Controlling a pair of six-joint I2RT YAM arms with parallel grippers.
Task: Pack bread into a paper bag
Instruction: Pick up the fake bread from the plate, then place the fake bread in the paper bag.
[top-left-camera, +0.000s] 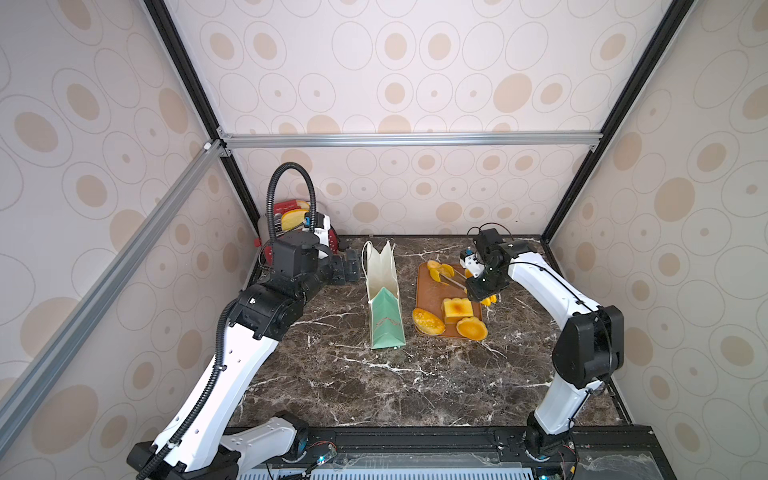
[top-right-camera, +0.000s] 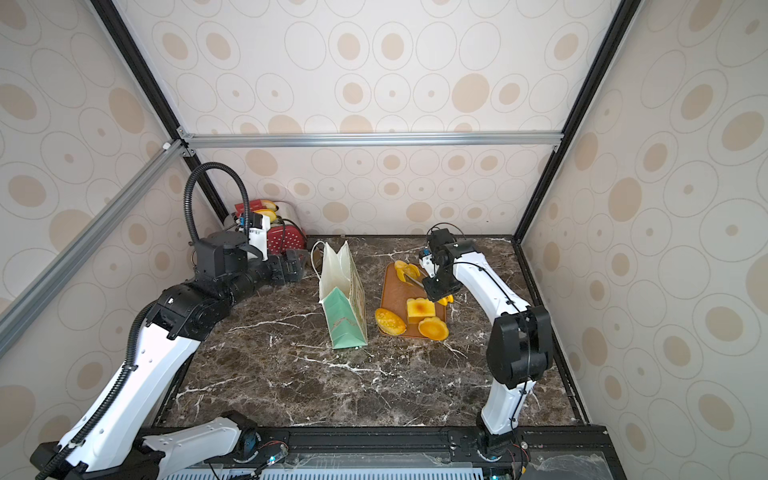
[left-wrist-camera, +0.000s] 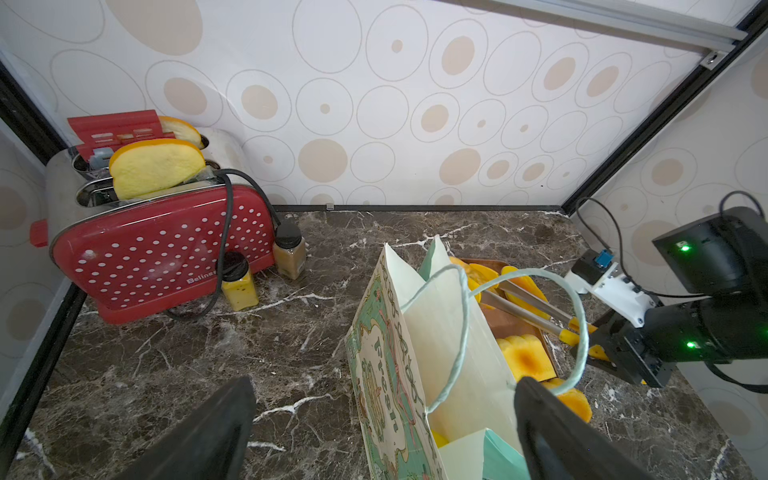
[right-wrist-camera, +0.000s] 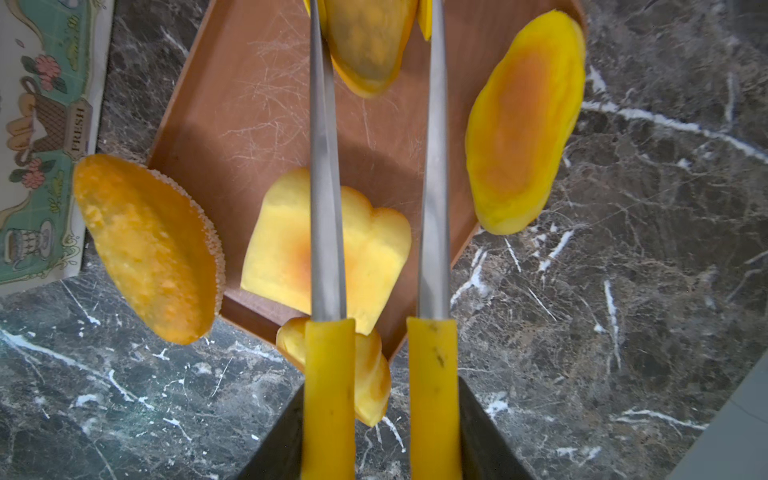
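**R gripper on the tongs, bread on the tray, bag standing open**

The R gripper (right-wrist-camera: 380, 432) is clamped on the yellow handles of the metal tongs (right-wrist-camera: 434, 208), one handle against each finger. The tong arms stand a bit apart and run out over the brown tray (right-wrist-camera: 249, 104). Their tips are cut off in the wrist view. In a top view they end by the small yellow pieces (top-left-camera: 436, 268) at the tray's far end, can't tell if they pinch anything.

Under the arms, the square loaf (right-wrist-camera: 374, 257) sits on the tray. There's a round tart-like bun (right-wrist-camera: 370, 374) at the tray's near corner, partly hidden by a handle. A speckled oval bun (right-wrist-camera: 145, 249) hangs off the tray edge on the bag side. A smooth oval bun (right-wrist-camera: 523, 124) hangs off the opposite edge over the marble table (top-left-camera: 374, 386).

The paper bag (top-left-camera: 384, 291) stands upright just beside the tray, btw the two arms. Its mouth is open, mint-green outside, white inside, "Fresh" on its broad face.

The L gripper (left-wrist-camera: 384, 390) hangs by the bag's mouth on the side away from the tray, fingers spread wide, nothing in them. One string handle (left-wrist-camera: 461, 332) loops up right by a finger, can't tell if it touches.

Back corner has a red polka-dot toaster (left-wrist-camera: 166, 249) w/ pale slices (left-wrist-camera: 158, 168) sticking up, and 2 small jars (left-wrist-camera: 239, 286) next to it.
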